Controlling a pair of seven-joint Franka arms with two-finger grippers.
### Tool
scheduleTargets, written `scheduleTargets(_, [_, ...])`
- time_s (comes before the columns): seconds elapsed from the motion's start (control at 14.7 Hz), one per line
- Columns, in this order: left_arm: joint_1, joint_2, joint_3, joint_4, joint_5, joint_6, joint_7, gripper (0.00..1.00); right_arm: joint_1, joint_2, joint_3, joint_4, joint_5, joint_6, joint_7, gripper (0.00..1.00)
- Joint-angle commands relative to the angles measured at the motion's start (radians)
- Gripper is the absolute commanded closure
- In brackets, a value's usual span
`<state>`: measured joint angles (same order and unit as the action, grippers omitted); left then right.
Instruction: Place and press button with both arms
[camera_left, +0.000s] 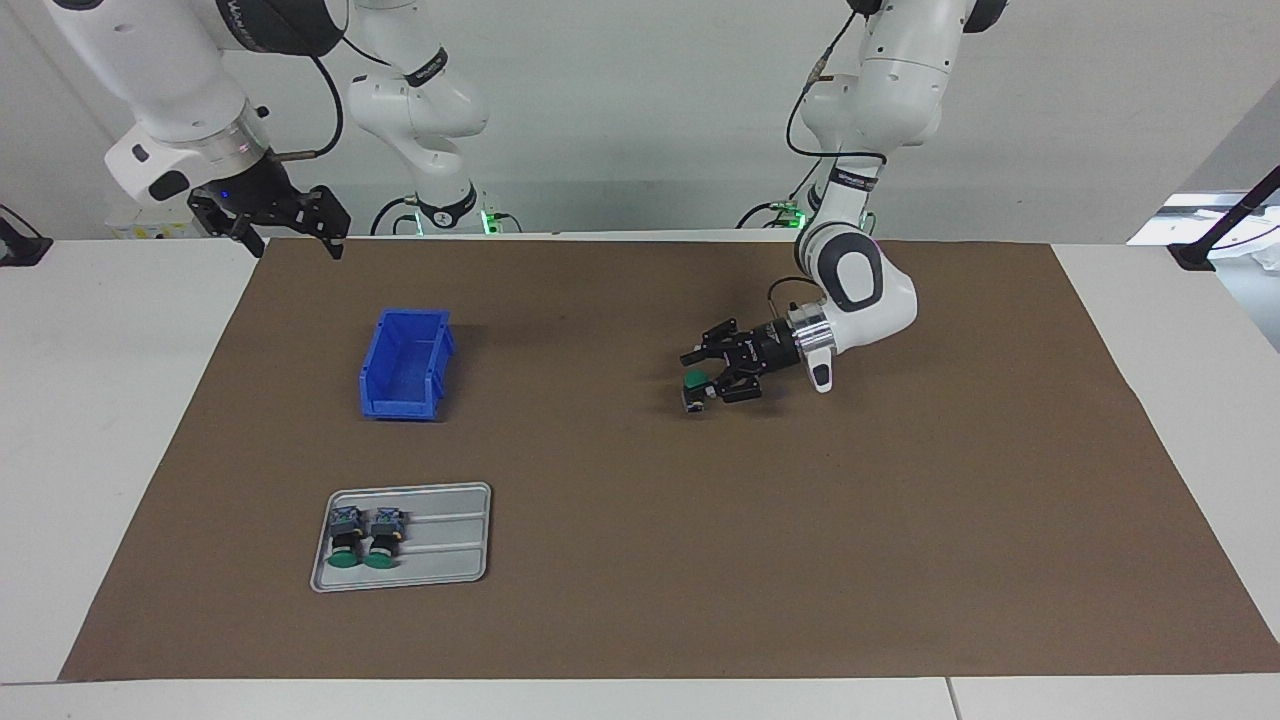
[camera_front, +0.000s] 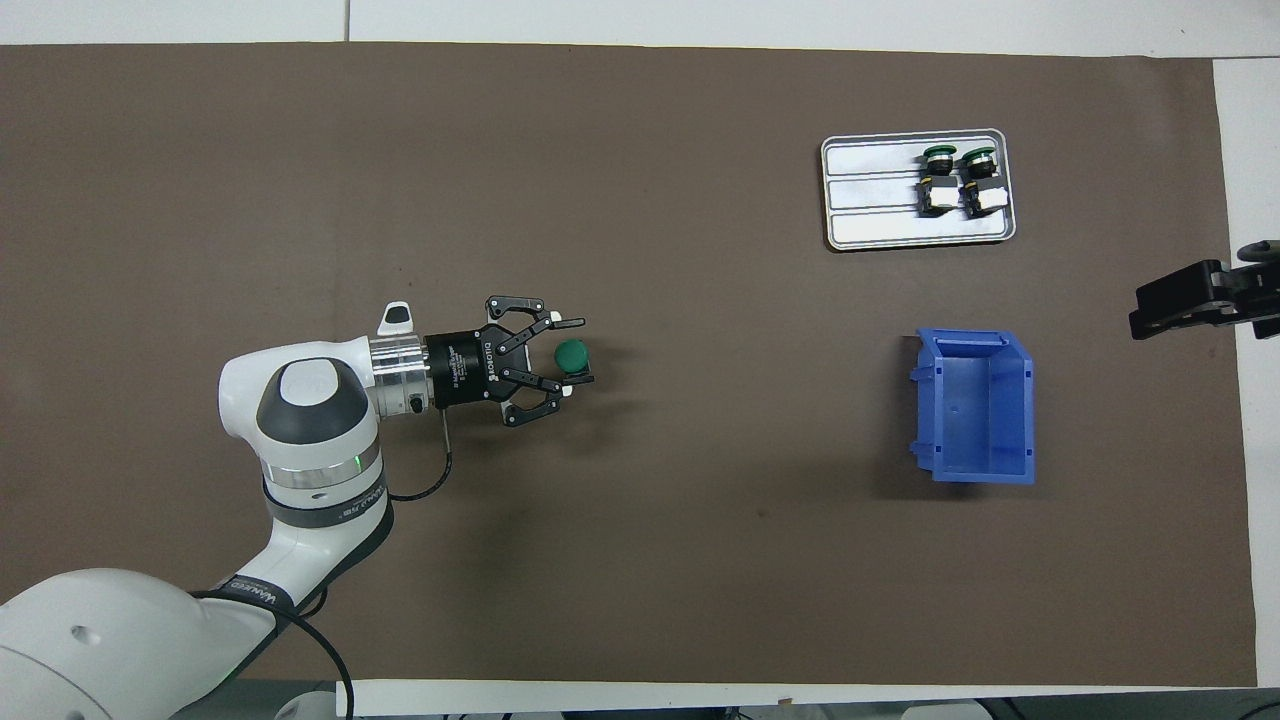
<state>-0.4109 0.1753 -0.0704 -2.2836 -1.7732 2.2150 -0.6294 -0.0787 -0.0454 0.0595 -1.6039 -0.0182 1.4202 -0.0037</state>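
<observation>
One button (camera_front: 571, 354) stands upright between the left claw's (camera_front: 572, 350) spread fingertips, seemingly untouched.

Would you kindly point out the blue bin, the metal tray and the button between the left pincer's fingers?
blue bin (camera_left: 405, 368): facing view, inner floor.
metal tray (camera_left: 450, 540): facing view, bare ribbed floor.
button (camera_front: 571, 355): overhead view, green cap.

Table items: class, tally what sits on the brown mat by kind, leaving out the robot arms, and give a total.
Green-capped push-buttons: 3, with two lying in the tray and one standing on the mat between the left gripper's fingers
Grey tray: 1
Blue bin: 1
Total: 5
</observation>
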Motion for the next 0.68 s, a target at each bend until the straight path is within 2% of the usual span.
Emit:
scheduleTargets(0.0, [-0.035, -0.098, 0.006, -0.03, 0.01, 0.104, -0.061, 0.56, 0.031, -0.024, 0.009, -0.031, 0.035, 0.055, -0.016, 0.0])
scheduleTargets(0.14, [-0.072, -0.115, 0.006, -0.022, 0.131, 0.187, -0.079, 0.65, 0.074, -0.022, 0.009, -0.054, 0.041, 0.104, -0.009, 0.0])
scheduleTargets(0.27, [-0.071, -0.12, 0.007, 0.007, 0.28, 0.195, -0.134, 0.7, 0.112, -0.019, 0.009, -0.1, 0.087, 0.173, 0.011, 0.0])
scheduleTargets(0.48, [-0.086, -0.114, 0.007, 0.079, 0.628, 0.21, -0.27, 0.78, 0.232, 0.01, 0.009, -0.136, 0.1, 0.264, 0.106, 0.0])
scheduleTargets(0.61, [-0.109, -0.097, 0.006, 0.133, 0.884, 0.21, -0.364, 0.81, 0.241, 0.027, 0.009, -0.146, 0.11, 0.293, 0.108, 0.0])
